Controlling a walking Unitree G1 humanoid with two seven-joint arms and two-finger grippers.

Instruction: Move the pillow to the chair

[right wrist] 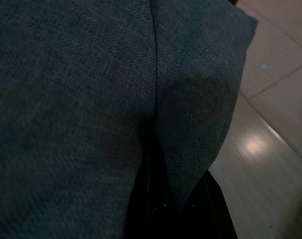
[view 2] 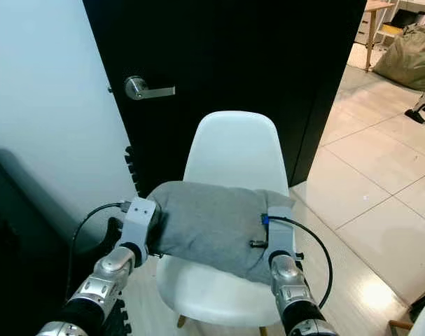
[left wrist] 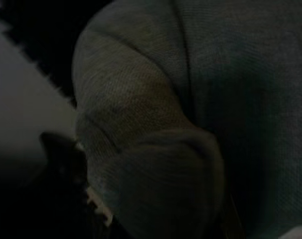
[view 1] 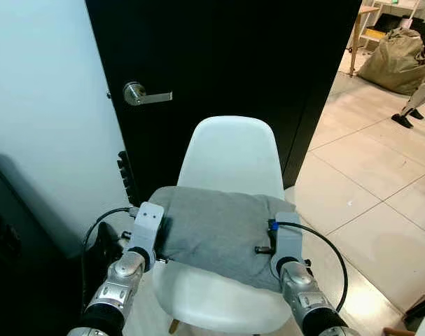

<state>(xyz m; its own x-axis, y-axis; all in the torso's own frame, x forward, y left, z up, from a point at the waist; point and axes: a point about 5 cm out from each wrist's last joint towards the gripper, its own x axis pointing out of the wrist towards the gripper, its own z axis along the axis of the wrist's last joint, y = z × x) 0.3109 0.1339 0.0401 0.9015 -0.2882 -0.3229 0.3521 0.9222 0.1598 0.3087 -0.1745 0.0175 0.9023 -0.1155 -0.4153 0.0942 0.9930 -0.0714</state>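
Observation:
A grey pillow [view 1: 213, 227] is held up above the seat of a white shell chair [view 1: 230, 150], overhanging the seat on both sides. My left gripper [view 1: 161, 241] grips its left end and my right gripper [view 1: 267, 246] its right end, with the fingertips buried in the fabric. In the left wrist view the pillow [left wrist: 190, 99] bulges over a dark finger [left wrist: 66, 164]. In the right wrist view the cloth [right wrist: 81, 99] is creased into a fold pinched at the black fingers [right wrist: 151, 199].
Right behind the chair stands a black door [view 1: 226, 63] with a silver lever handle [view 1: 145, 94]. A white wall and dark furniture [view 1: 9, 245] close off the left. Open tile floor [view 1: 380, 182] lies to the right, with a brown bag [view 1: 398, 59] far back.

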